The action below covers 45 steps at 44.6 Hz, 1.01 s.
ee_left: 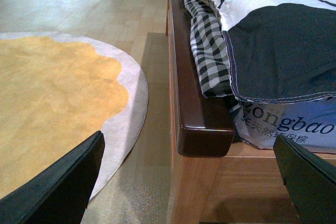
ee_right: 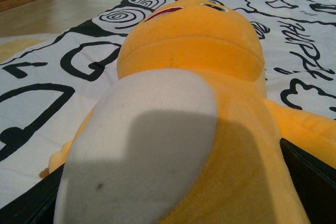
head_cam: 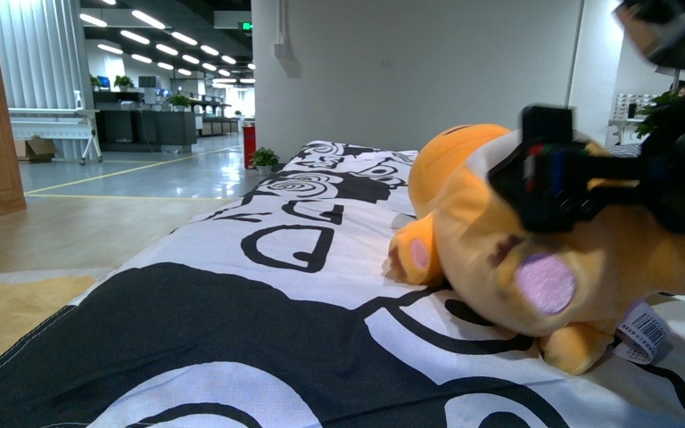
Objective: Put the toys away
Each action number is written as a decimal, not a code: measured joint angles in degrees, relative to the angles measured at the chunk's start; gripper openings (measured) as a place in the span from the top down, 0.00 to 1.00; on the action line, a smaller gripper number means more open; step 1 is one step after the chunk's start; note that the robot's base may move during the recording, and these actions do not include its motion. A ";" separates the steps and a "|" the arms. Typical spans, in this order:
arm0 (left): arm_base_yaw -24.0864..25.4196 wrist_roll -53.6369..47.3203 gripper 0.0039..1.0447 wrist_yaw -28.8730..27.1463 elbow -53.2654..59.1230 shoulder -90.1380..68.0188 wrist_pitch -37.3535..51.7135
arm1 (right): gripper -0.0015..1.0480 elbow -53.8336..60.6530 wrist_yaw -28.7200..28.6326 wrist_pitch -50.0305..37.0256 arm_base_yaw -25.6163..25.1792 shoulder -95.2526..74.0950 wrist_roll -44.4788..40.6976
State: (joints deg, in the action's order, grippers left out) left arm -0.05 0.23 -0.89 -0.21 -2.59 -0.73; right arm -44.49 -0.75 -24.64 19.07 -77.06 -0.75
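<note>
The plush animal (head_cam: pixel 482 259) lies on the black-and-white patterned cover (head_cam: pixel 232 312) at the right of the front view, with the right gripper (head_cam: pixel 548 183) at its belly. Only the right wrist view shows us the fingers (ee_right: pixel 310 177) spread wide either side of it, seemingly not squeezing. The left gripper (ee_left: pixel 187 145), jaws parted and empty, shows only in the left wrist view, near the bed frame (ee_left: pixel 194 103).

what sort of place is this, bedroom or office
Probably a bedroom mock-up inside an open office or showroom: a wooden bed frame with a patterned cover, a round rug beside it, and desks under ceiling strip lights.
</note>
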 joint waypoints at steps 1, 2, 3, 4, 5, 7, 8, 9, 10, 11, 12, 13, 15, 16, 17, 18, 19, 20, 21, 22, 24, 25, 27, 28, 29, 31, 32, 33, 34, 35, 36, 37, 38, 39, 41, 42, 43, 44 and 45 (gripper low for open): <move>0.00 0.00 0.06 -0.02 0.00 0.00 0.00 | 0.06 0.28 0.11 -0.28 0.24 0.00 -0.52; 0.00 0.00 0.06 0.00 0.00 0.00 0.00 | 0.06 0.55 0.24 -0.59 0.44 0.00 -0.87; 0.00 0.00 0.06 -0.02 0.00 0.00 0.00 | 0.06 0.81 0.50 -0.98 0.63 0.00 -1.51; 0.00 0.00 0.06 -0.02 0.00 0.00 0.00 | 0.07 0.94 0.66 -1.22 0.72 0.00 -1.60; 0.00 0.00 0.06 -0.02 0.00 0.00 0.00 | 0.09 1.20 0.94 -1.70 0.85 0.00 -2.21; 0.00 0.00 0.06 -0.02 0.00 0.00 0.00 | 0.15 1.60 1.01 -2.23 0.98 0.02 -2.89; 0.00 0.00 0.06 -0.02 0.00 0.00 0.00 | 0.19 1.70 0.98 -2.36 0.98 0.04 -3.04; 0.00 0.00 0.06 -0.02 0.00 0.00 0.00 | 0.20 1.75 0.96 -2.40 0.98 0.09 -3.13; 0.00 0.00 0.06 -0.02 0.00 0.00 0.00 | 0.23 1.81 0.96 -2.43 0.96 0.15 -3.26; 0.00 0.00 0.06 -0.02 0.00 0.00 0.00 | 0.26 1.81 0.96 -2.43 0.94 0.26 -3.34; 0.00 0.00 0.06 -0.02 0.00 0.00 0.00 | 0.29 1.81 0.94 -2.45 0.85 0.42 -3.34; 0.00 0.00 0.06 -0.02 0.00 0.00 0.00 | 0.34 1.84 0.76 -2.43 0.72 0.66 -3.34; 0.00 0.00 0.06 0.00 0.00 0.00 0.00 | 0.40 1.81 0.33 -2.29 0.42 1.14 -3.28; 0.00 0.00 0.06 0.00 0.00 0.00 0.00 | 0.42 1.84 0.09 -2.16 0.28 1.44 -3.23; 0.00 0.00 0.06 0.00 0.00 0.00 0.00 | 0.45 1.84 -0.11 -1.99 0.07 1.75 -3.06; 0.00 0.00 0.06 0.00 0.00 0.00 0.00 | 0.48 1.84 -0.26 -1.86 -0.11 2.10 -2.91; 0.00 0.00 0.06 0.00 0.00 0.00 0.00 | 0.51 1.84 -0.61 -1.70 -0.37 2.47 -2.73; 0.00 0.00 0.06 -0.02 0.00 0.00 0.00 | 0.53 1.84 -0.96 -1.51 -0.63 2.91 -2.38; 0.00 0.00 0.06 -0.02 0.00 0.00 0.00 | 0.56 1.84 -1.38 -1.22 -0.94 3.39 -1.88; 0.00 0.00 0.06 -0.02 0.00 0.00 0.00 | 0.59 1.84 -1.84 -0.92 -1.31 3.91 -1.40; 0.00 0.00 0.06 0.00 0.00 0.00 0.00 | 0.64 1.84 -2.91 -0.28 -2.14 5.20 -0.39; 0.00 0.00 0.06 0.00 0.00 0.00 0.00 | 0.65 1.88 -3.04 -0.13 -2.38 5.55 -0.11; 0.00 0.00 0.06 0.00 0.00 0.00 0.00 | 0.69 2.05 -4.42 0.48 -3.41 7.10 1.42; 0.00 0.00 0.06 0.00 0.00 0.00 0.00 | 0.73 2.23 -5.42 1.07 -4.33 8.46 2.58; 0.00 0.00 0.06 0.00 0.00 0.00 0.00 | 0.74 2.29 -5.77 1.25 -4.63 8.92 2.95; 0.00 0.00 0.06 -0.02 0.00 0.00 0.00 | 0.81 2.78 -8.24 2.32 -6.86 11.85 5.25; 0.00 0.00 0.06 0.00 0.00 0.00 0.00 | 0.83 2.95 -9.09 2.67 -7.72 12.90 6.23; 0.00 0.00 0.06 0.00 0.00 0.00 0.00 | 0.84 3.04 -9.55 2.84 -8.15 13.44 6.62; 0.00 0.00 0.06 0.00 0.00 0.00 0.00 | 0.85 3.28 -10.45 3.15 -9.07 14.56 7.41; 0.00 0.00 0.06 0.00 0.00 0.00 0.00 | 0.87 3.52 -11.06 3.37 -10.03 15.72 7.98; 0.00 0.00 0.06 0.00 0.00 0.00 0.00 | 0.88 3.78 -12.07 3.65 -10.97 16.85 8.87; 0.00 0.00 0.06 -0.02 0.00 0.00 0.00 | 0.89 4.11 -13.00 3.87 -12.02 18.14 9.49; 0.00 0.00 0.06 0.00 0.00 0.00 0.00 | 0.89 4.46 -14.01 4.13 -13.11 19.43 10.27; 0.00 0.00 0.06 0.00 0.00 0.00 0.00 | 0.89 4.90 -15.10 4.39 -14.27 20.74 11.26; 0.00 0.00 0.06 0.00 0.00 0.00 0.00 | 0.90 5.90 -17.35 4.72 -16.57 23.50 12.68; 0.00 0.00 0.06 -0.02 0.00 0.00 0.00 | 0.90 6.49 -18.45 4.81 -17.70 24.83 13.31; 0.00 0.00 0.06 0.00 0.00 0.00 0.00 | 0.90 7.15 -19.58 4.92 -18.88 26.27 13.79; 0.00 0.00 0.06 -0.02 0.00 0.00 0.00 | 0.90 7.82 -20.68 5.01 -20.02 27.65 14.38; 0.00 0.00 0.06 -0.02 0.00 0.00 0.00 | 0.90 8.57 -21.77 5.03 -21.20 29.11 15.08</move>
State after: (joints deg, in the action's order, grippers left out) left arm -0.05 0.23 -0.91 -0.21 -2.59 -0.73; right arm -35.92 -22.52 -19.62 -2.13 -47.94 14.33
